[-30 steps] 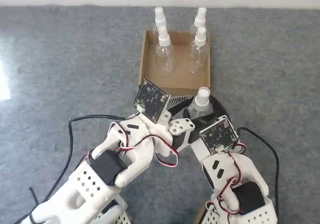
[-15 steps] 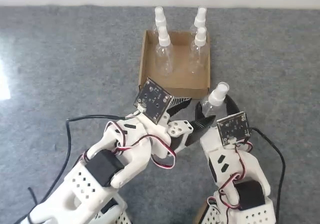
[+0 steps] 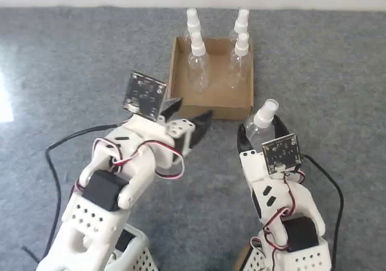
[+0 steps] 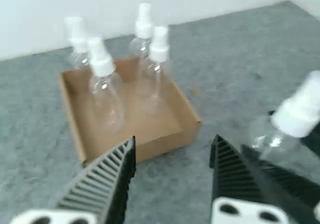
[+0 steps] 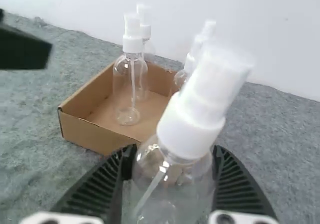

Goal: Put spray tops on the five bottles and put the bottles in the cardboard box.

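Closest to me, my right pincer (image 5: 172, 151) is clamped on the body of the fifth bottle (image 5: 175, 179), which leans a little and already carries its spray top (image 5: 205, 104), so I judge the capping done and the boxing of this last one to be the step in hand. It hangs over the grey table (image 3: 313, 72) just outside the near right corner of the cardboard box (image 3: 210, 110). My left pincer (image 3: 188, 114) is spread apart with nothing in it, near the box's near wall on the other side. Inside the box a front pair (image 3: 198, 66) of capped bottles stands upright; a rear pair (image 3: 192, 19) stands at the far wall, inside or just behind it, I cannot tell. Next I should lift the bottle over the near wall, straighten it, and set it down in the bare strip in front of the front pair without knocking them.
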You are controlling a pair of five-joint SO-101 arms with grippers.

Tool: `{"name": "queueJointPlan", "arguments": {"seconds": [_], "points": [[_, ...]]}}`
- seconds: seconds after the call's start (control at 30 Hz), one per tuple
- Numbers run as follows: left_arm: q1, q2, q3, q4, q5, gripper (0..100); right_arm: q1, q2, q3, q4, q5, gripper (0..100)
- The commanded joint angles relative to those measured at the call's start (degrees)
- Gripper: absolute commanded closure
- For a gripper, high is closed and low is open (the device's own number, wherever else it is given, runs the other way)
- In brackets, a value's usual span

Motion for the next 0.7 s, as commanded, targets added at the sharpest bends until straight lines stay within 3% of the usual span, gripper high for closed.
{"name": "queueJointPlan", "arguments": {"seconds": [0.0,0.23,0.67], "points": [[-4.3,-1.0,2.2,-1.3,-0.9,83,1.2,-1.2,-0.7,-1.9,-1.0,85.4],[-13.0,-1.0,9.4,-8.0,-0.6,99,1.2,-1.2,0.3,-2.1,-0.7,85.4],[-21.7,-1.1,18.2,-22.5,-0.5,99,1.1,-1.2,0.8,-2.1,-0.7,85.4]]}}
